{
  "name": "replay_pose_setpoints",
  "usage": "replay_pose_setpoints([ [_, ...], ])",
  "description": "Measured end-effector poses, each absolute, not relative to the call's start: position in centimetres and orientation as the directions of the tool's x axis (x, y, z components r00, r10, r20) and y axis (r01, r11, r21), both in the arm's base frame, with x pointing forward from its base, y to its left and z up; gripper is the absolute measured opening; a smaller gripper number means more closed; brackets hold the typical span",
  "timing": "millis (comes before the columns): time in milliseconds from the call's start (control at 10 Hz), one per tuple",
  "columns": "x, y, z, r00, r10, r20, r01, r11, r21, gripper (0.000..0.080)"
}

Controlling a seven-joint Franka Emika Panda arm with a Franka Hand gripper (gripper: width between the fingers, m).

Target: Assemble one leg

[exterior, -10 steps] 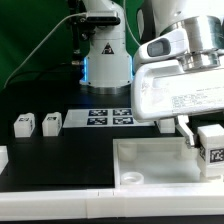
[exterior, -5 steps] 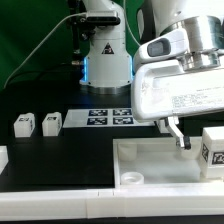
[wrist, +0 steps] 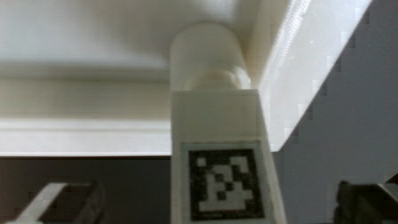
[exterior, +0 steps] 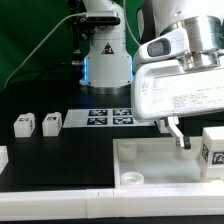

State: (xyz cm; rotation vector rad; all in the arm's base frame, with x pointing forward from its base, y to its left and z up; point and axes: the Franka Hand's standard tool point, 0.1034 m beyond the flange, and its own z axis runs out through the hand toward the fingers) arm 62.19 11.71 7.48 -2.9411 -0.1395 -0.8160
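Observation:
A white leg (exterior: pixel 212 150) with a black-and-white tag stands at the right corner of the white tray-like tabletop (exterior: pixel 150 170). In the wrist view the leg (wrist: pixel 221 130) runs between my fingers, its rounded end against the tabletop's rim (wrist: pixel 107 110). My gripper (exterior: pixel 197 138) is open around the leg. In the wrist view its dark fingertips (wrist: pixel 54 203) stand well apart on either side of the leg and do not touch it. Two more legs (exterior: pixel 23 124) (exterior: pixel 51 122) lie on the black table at the exterior view's left.
The marker board (exterior: pixel 110 118) lies behind the tabletop near the arm's base (exterior: pixel 105 60). Another white part (exterior: pixel 3 157) shows at the exterior view's left edge. A white ledge (exterior: pixel 60 200) runs along the table's front.
My gripper has opened and let go of the leg: the visible finger moved away from it toward the exterior view's left. The leg stays in place. Nothing moved in the last half second.

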Motion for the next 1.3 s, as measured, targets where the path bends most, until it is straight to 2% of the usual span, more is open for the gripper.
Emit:
replay_pose_setpoints([
  [300,62.0,11.8,7.3,0.874,0.07,0.48,0.113,-0.992,-0.062,0.0649],
  [500,61.7,11.4,9.5,0.906,0.073,0.418,0.111,-0.992,-0.067,0.0649],
  [700,61.2,12.0,11.8,0.982,0.088,0.166,0.105,-0.99,-0.096,0.0649],
  [1000,62.0,12.8,10.8,0.979,0.095,-0.18,0.073,-0.99,-0.121,0.0649],
  [1300,62.3,12.8,10.4,0.969,0.1,-0.227,0.073,-0.99,-0.124,0.0649],
])
